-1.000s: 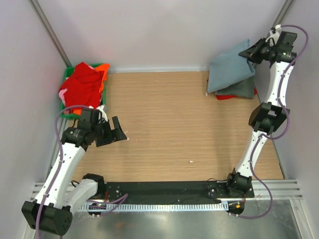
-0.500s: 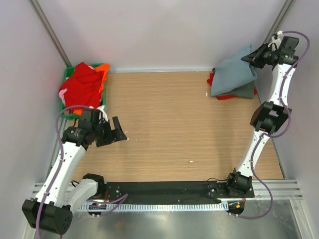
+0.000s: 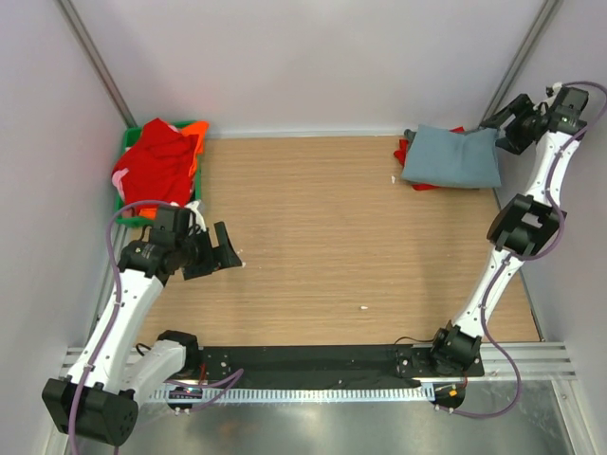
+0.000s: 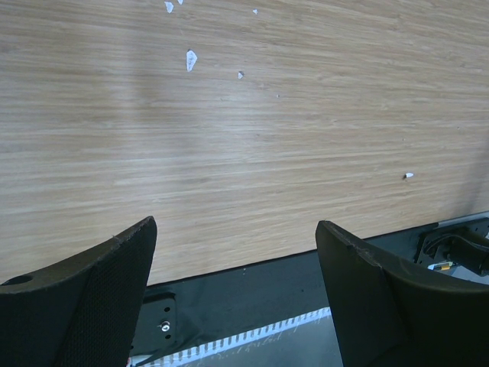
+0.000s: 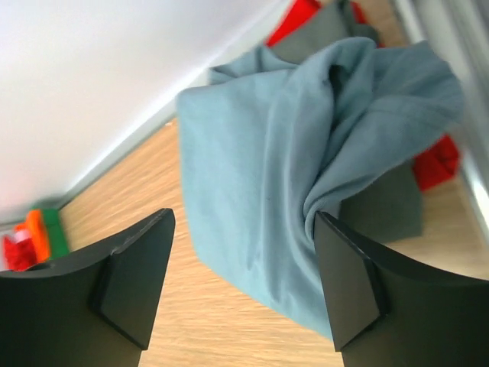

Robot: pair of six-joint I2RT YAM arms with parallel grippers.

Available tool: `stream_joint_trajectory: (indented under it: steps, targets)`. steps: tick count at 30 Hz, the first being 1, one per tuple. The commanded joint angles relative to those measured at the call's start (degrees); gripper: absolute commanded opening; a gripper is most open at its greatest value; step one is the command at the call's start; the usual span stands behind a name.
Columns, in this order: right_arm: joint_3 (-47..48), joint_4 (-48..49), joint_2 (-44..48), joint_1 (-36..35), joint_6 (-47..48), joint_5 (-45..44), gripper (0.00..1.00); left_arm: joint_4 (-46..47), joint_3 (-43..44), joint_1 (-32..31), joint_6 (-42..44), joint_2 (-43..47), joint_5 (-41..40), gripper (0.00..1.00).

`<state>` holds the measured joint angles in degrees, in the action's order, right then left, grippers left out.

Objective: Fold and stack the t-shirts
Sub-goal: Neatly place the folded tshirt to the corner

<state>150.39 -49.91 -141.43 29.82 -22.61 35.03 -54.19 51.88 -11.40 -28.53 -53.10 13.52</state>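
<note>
At the far left corner of the pale wooden tabletop [image 3: 313, 227], a green plastic crate [image 3: 126, 142] holds a heap of red and orange t-shirts [image 3: 156, 166]. Near the tabletop's left edge, the left gripper [image 3: 228, 248] hangs with its black fingers spread wide over bare wood, which runs open across the middle. At the far right corner, the dusty blue-grey t-shirt [image 3: 452, 157] lies folded atop a darker grey t-shirt [image 5: 386, 210] and a red one [image 5: 437, 160], hard by the back wall. The right gripper [image 3: 503, 118] hovers at that stack's right edge with its jaws parted.
</note>
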Motion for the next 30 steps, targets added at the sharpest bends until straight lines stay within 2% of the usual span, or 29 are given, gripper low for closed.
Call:
stream_joint_trajectory:
  steps: [1,3,4,7,14,17,18,21,23,28,30]
  targets:
    - [1.84,-4.40,4.48,3.22,-0.77,-18.55,0.79,1.37,-0.11,-0.03,-0.38,0.28,0.81,0.85]
    - [-0.35,-5.63,7.29,3.22,-0.33,-22.88,0.81,1.37,-0.11,-0.03,-0.29,0.54,1.07,0.85]
    - [-1.40,-6.25,10.00,3.14,-0.50,-29.16,0.82,1.46,-0.11,0.06,-0.29,0.80,0.98,0.85]
    - [-5.08,-7.05,15.62,2.87,-0.85,-37.28,0.82,1.63,-0.11,-0.03,-0.29,1.68,0.98,0.85]
    - [-9.23,-9.06,21.18,-2.83,1.16,-47.93,0.86,1.55,-0.02,-0.03,-0.38,2.39,0.54,0.85]
    - [-13.35,-4.77,21.02,-5.30,-0.14,-39.89,0.88,1.46,-0.02,-0.03,-0.47,3.61,0.46,0.85]
    - [-12.93,-4.32,18.93,-6.78,-1.02,-33.25,0.88,1.63,0.07,-0.03,-0.56,3.88,0.37,0.85]
    - [-5.65,-5.98,12.79,-11.08,0.36,-32.12,0.89,1.81,-0.02,-0.03,-0.56,4.41,0.37,0.85]
    - [-1.33,-5.64,10.22,-11.98,-0.06,-31.34,0.94,1.81,-0.02,-0.03,-0.56,4.67,0.46,0.85]
    - [-7.72,5.15,8.71,-12.24,-5.16,-25.64,0.97,1.90,-0.11,0.06,-0.47,4.67,0.63,0.85]
    - [-6.87,7.45,6.70,-13.47,-4.73,-23.26,0.97,1.81,-0.02,-0.03,-0.47,4.50,0.72,0.85]
